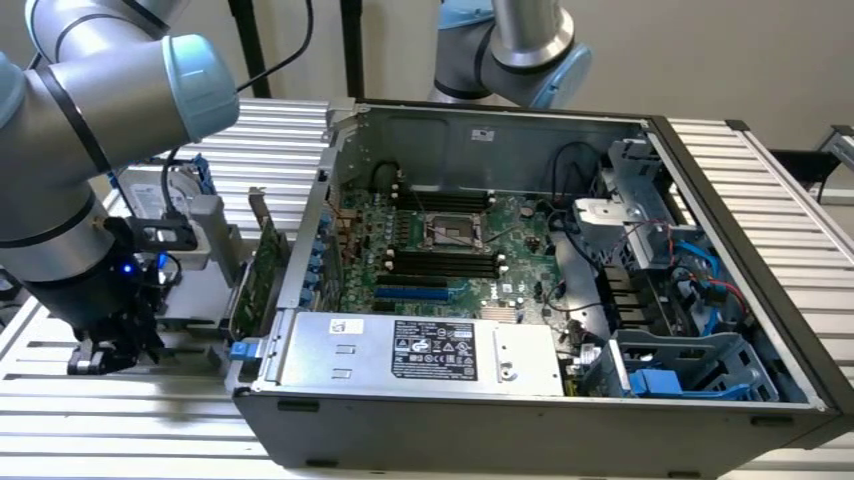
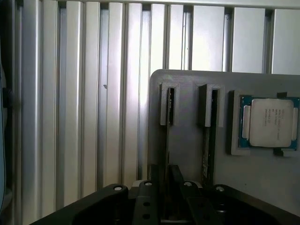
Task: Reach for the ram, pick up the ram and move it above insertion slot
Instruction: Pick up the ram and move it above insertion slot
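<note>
Gripper (image 2: 164,177) is low over the grey plastic parts holder (image 2: 187,79), which sits on the ribbed aluminium table (image 2: 84,117) at the exterior view's left, outside the open black-and-grey PC case (image 1: 400,440). The fingers (image 2: 153,177) are spread with a narrow gap, nothing pinched. The ram (image 2: 168,140), a thin green circuit-board stick seen edge-on, stands upright in the holder's slot furthest from the CPU, and its edge runs straight into that gap. Can't tell if either finger touches it. A second stick of the same kind (image 2: 208,145) stands in the neighbouring slot, just beside it and parallel. Next slot over is a square recess holding a silver-lidded CPU with a green border (image 2: 267,123), lying flat. In the exterior view the grey arm (image 1: 80,130) bends down over the holder, with its wrist well apart from the case interior. A taller green expansion card (image 1: 267,265) stands upright between the holder and the case wall. Inside the case, the green motherboard (image 1: 461,235) lies flat, and its row of long black memory slots (image 1: 441,265) sits just below the bare CPU socket. A silver power supply box with a black label (image 1: 414,350) sits along the near edge. A second grey arm's base (image 1: 514,45) stands behind the case.
</note>
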{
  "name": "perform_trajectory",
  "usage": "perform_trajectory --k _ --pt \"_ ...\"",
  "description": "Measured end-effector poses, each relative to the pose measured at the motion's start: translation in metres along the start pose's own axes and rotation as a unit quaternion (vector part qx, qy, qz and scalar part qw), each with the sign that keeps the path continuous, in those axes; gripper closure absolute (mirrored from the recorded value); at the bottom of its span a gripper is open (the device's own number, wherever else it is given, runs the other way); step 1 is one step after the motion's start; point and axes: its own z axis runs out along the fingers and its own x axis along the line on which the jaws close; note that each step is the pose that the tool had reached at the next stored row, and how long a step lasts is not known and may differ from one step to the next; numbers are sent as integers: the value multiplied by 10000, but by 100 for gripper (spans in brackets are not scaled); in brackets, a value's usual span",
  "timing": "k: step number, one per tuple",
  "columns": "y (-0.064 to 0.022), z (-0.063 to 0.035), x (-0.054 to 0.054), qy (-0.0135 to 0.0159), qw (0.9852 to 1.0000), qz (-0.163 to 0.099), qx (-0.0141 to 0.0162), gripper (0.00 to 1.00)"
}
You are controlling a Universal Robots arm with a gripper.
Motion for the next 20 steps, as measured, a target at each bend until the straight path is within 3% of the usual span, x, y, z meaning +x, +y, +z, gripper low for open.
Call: perform_trajectory --k 5,6,20 --pt "0 -1 0 0 10000 0 0 78" --pt "0 -2 0 0 10000 0 0 85" --pt "-3 -16 -1 8 10000 0 -3 86"
